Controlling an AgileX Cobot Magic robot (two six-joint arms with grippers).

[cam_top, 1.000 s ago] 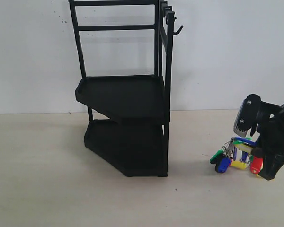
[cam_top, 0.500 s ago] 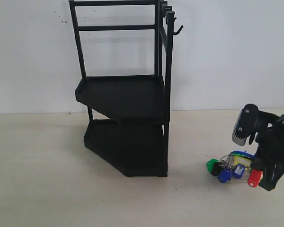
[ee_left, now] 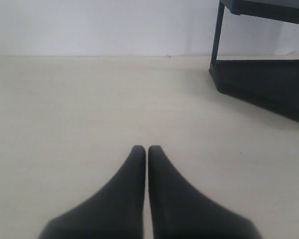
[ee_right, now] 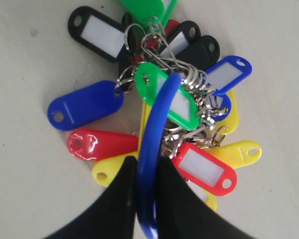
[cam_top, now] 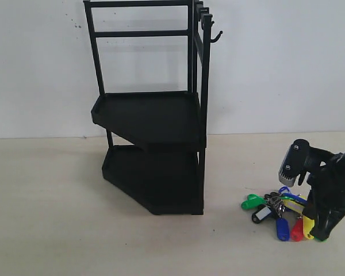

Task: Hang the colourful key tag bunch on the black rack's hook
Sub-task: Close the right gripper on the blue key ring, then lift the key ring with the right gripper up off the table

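Observation:
The colourful key tag bunch (cam_top: pixel 276 213) lies spread on the table at the right, its tags fanned out flat. My right gripper (cam_top: pixel 317 233) points down at the table and is shut on the bunch's blue-sleeved ring (ee_right: pixel 157 124), which runs between the two black fingers (ee_right: pixel 117 199). The black rack (cam_top: pixel 152 115) stands left of the bunch, with the hook (cam_top: pixel 217 36) sticking out near its top right post. My left gripper (ee_left: pixel 147 149) is shut on nothing, low over bare table, with the rack's base (ee_left: pixel 261 82) off to one side. The left arm is not in the exterior view.
A white wall rises behind the table. The right arm's wrist camera housing (cam_top: pixel 293 161) sits just above the bunch. Bare table (cam_top: pixel 57 218) stretches left of the rack and in front of it.
My right gripper has come down with the bunch over the last second. The tags, which hung bunched just above the table, now lie fanned out on its surface. The left gripper's motion is not shown.

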